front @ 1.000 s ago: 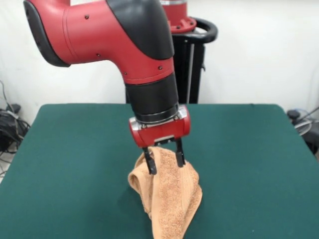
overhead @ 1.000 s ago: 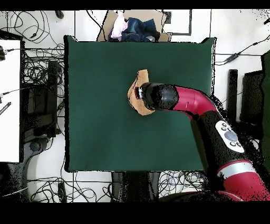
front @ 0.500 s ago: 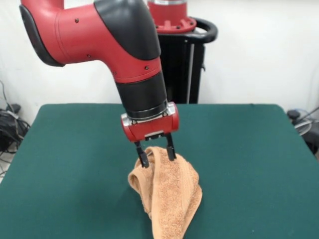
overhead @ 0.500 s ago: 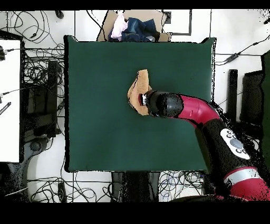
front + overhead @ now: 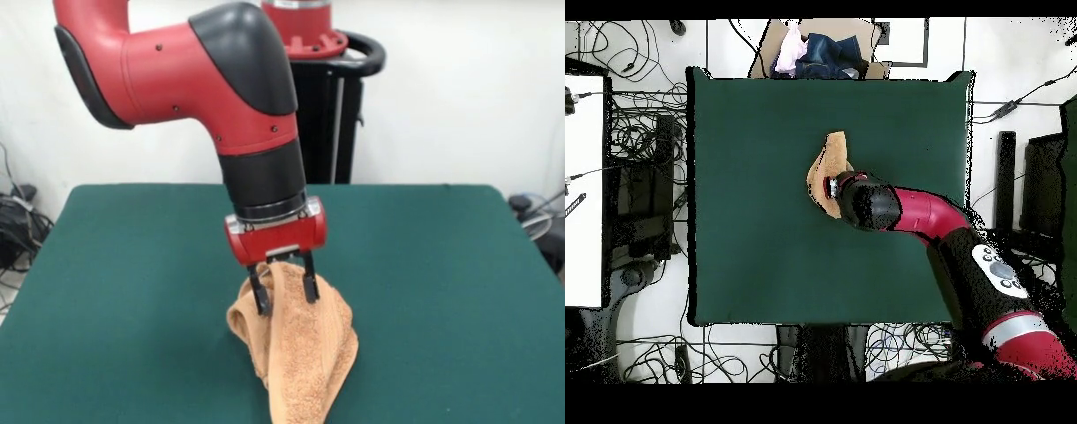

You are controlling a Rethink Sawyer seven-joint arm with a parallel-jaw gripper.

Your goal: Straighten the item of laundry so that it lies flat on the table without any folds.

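The orange-tan terry towel point(image 5: 300, 353) hangs bunched and folded from my gripper point(image 5: 283, 300), its lower end trailing toward the near edge of the dark green table point(image 5: 132, 291). The two black fingers point(image 5: 259, 299) are closed on the towel's top. In the overhead view the towel point(image 5: 827, 165) shows as a narrow crumpled strip near the table's middle, partly hidden under the arm's wrist point(image 5: 865, 200); the gripper itself shows there. The bands and label do not show.
A cardboard box with clothes point(image 5: 820, 52) stands beyond the table's far edge in the overhead view. Cables lie on the floor at both sides. The robot's pedestal point(image 5: 327, 97) stands behind the table point(image 5: 745, 250).
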